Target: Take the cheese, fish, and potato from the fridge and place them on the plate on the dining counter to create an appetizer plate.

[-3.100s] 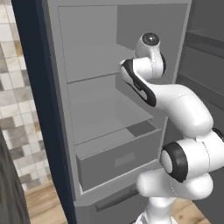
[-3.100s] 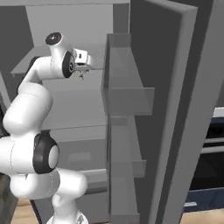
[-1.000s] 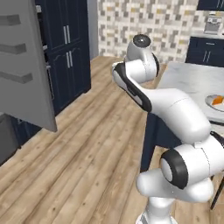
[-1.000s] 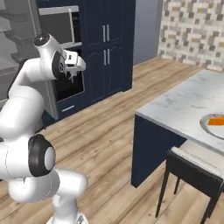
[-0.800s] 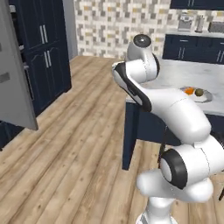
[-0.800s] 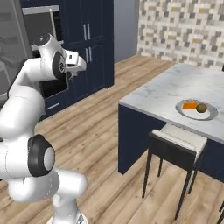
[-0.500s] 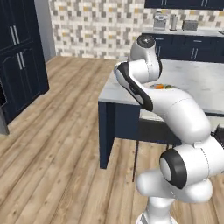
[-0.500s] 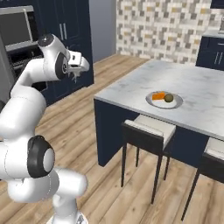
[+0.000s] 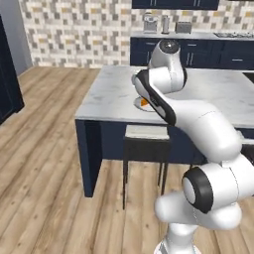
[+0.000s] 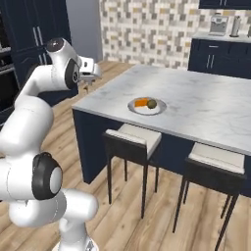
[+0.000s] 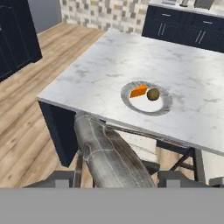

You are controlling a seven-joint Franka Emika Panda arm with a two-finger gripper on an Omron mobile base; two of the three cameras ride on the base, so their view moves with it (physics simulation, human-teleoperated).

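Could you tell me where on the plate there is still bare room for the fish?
The plate is bare along its near and right part, toward the counter's near edge. The far-left part is crowded: the cheese and the potato lie side by side there.

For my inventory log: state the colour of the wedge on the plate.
Orange; the cheese shows best in the hand view.

1. Two stools stand at the near side of the marble island: stool one [image 10: 133,137] and stool two [image 10: 213,162], each with a pale seat on dark legs.
2. Wood floor [image 9: 44,163] runs around the island.
3. A tiled wall [image 9: 74,30] in mixed beige and grey stands behind.
4. Navy cabinets [image 9: 198,52] line that wall under a marble top.
5. Small appliances [image 9: 163,24] sit on that top; their kind is unclear.
6. Tall navy cupboards [image 10: 39,34] stand at left.
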